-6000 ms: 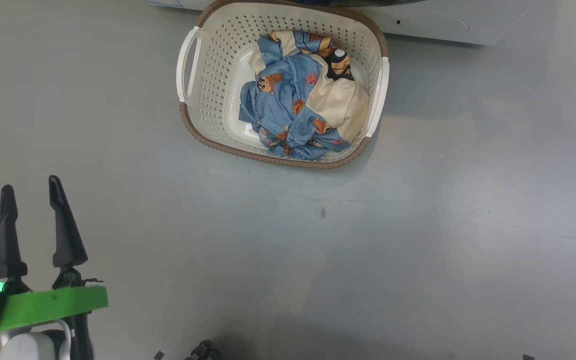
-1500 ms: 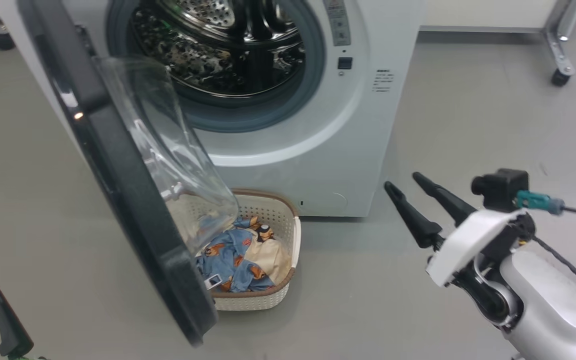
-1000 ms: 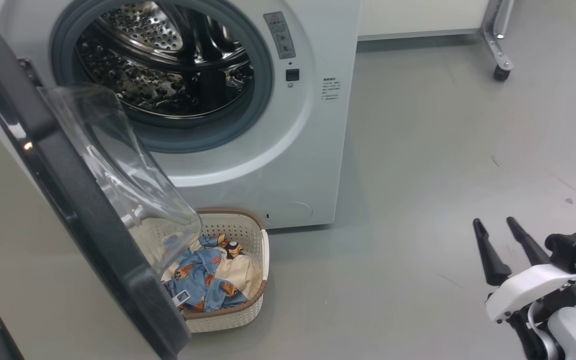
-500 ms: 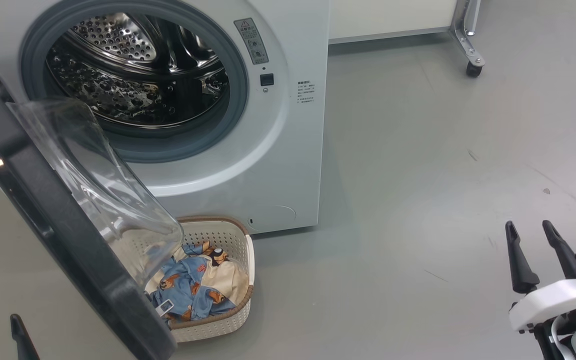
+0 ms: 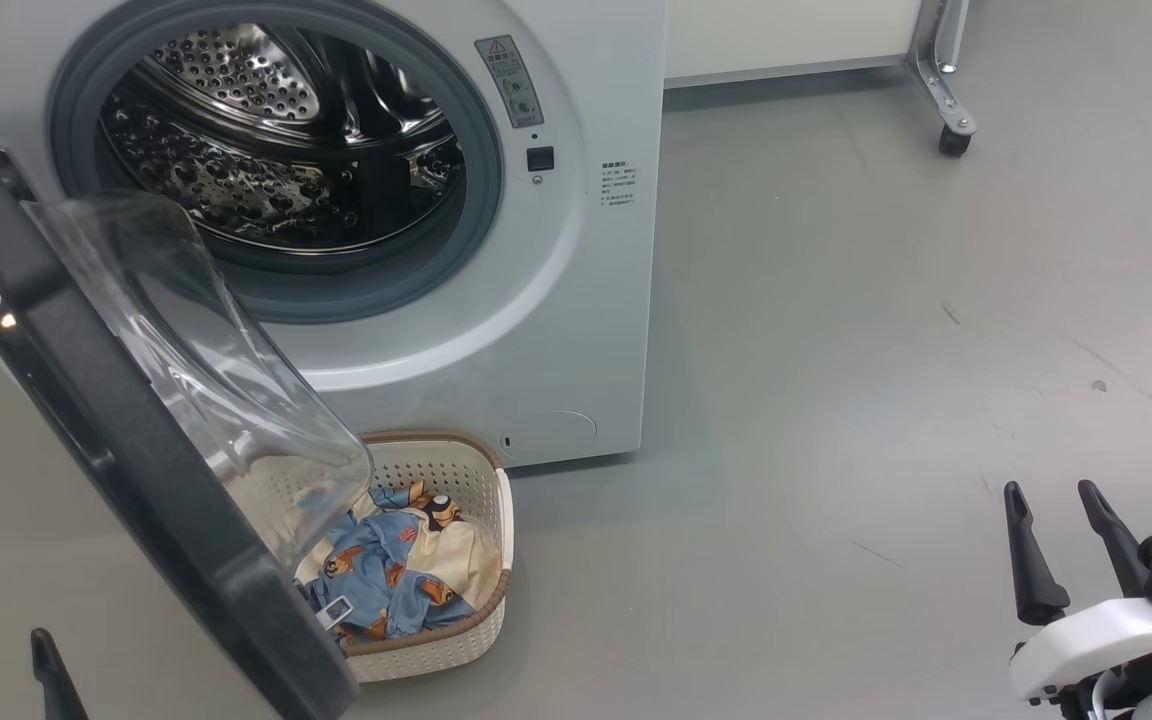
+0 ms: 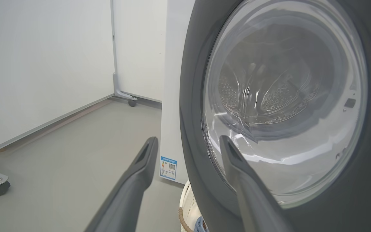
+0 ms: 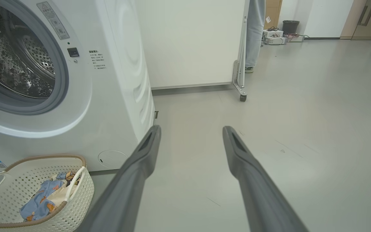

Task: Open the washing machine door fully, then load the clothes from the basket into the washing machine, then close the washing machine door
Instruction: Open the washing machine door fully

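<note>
Right claw spread wide, empty — washing machine view-left, basket holding clothes at its foot.

Washing machine door stands part-open, its glass bowl overhanging the basket at its left side; access from above only at its right rim. Drum mouth unobstructed from the right. Floor there open.

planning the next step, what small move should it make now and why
Probably swing the door wider first. It stands only partly open and hangs over the basket, where the clothes lie. The left gripper is open beside its outer face; the right gripper is open and empty too.
</note>
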Robot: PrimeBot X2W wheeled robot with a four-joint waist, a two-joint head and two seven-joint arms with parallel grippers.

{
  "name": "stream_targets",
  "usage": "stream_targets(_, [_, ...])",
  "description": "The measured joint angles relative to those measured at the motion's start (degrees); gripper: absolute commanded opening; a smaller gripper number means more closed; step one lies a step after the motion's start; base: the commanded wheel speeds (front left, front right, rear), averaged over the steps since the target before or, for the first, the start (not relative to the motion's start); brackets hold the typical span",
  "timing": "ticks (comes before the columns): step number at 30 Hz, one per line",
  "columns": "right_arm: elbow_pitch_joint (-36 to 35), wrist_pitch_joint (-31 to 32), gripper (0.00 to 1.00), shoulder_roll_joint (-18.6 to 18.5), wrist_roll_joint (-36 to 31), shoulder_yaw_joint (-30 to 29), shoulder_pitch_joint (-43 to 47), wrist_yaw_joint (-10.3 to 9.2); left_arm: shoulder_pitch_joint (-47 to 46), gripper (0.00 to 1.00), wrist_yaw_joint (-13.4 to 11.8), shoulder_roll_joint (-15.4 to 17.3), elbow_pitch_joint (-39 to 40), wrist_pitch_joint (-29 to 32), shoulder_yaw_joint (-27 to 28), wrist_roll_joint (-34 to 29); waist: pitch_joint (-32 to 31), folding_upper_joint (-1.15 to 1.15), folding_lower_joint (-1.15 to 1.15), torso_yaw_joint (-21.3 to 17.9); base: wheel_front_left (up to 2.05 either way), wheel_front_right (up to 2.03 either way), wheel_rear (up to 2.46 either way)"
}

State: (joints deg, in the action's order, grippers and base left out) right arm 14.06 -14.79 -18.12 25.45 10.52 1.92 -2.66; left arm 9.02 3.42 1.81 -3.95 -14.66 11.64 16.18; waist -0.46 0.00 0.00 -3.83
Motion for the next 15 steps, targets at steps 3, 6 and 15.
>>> stream_targets(3, [0.02,0.0,1.0,0.67,-0.74,-0.65,0.29,0.69,0.0,1.0,0.01,0.0,-0.14,0.0,0.0,-0.01,-0.05,0.0,0.0,0.29,0.0,0.0,0.0])
stream_targets(6, [0.37,0.0,1.0,1.14,-1.56,-1.23,0.46,1.29,0.0,1.0,0.02,0.0,-0.23,0.0,-0.02,-0.01,-0.11,0.0,0.0,0.63,0.0,0.0,0.0])
stream_targets(15, [1.69,0.0,1.0,2.47,-3.85,-3.21,1.3,3.3,-0.01,1.0,0.21,0.0,-0.22,0.0,-0.26,-0.09,-0.23,0.0,0.0,1.56,0.0,0.0,0.0])
